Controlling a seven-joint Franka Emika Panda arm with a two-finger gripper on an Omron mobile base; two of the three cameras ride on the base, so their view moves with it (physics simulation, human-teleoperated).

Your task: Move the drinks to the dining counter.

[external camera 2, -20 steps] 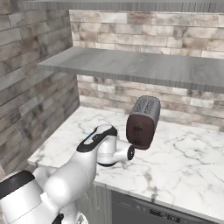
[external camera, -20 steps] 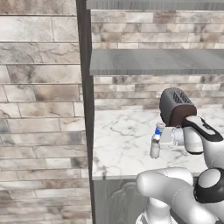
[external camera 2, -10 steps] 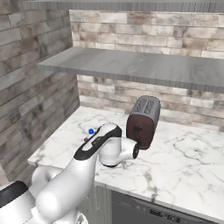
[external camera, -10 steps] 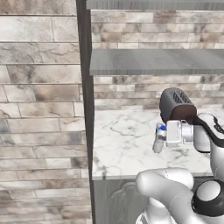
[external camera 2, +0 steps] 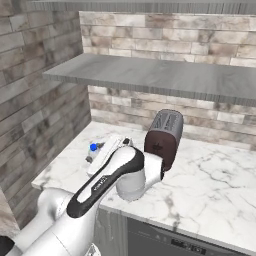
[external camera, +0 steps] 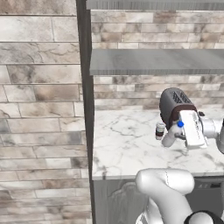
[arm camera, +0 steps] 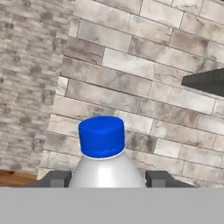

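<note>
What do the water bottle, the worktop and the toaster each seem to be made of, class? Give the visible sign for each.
Water bottle: probably clear plastic, pale translucent body under a matte blue cap. Worktop: polished-looking marble, white with grey veins. Toaster: likely metal or plastic, a dark red-brown face with a grey, slotted top; the render leaves it open.

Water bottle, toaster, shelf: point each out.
water bottle (arm camera: 102, 136): hand view, on its blue cap.
toaster (external camera 2: 165, 136): right base view, on its dark front face.
shelf (external camera: 157, 61): left base view, on its grey underside.
</note>
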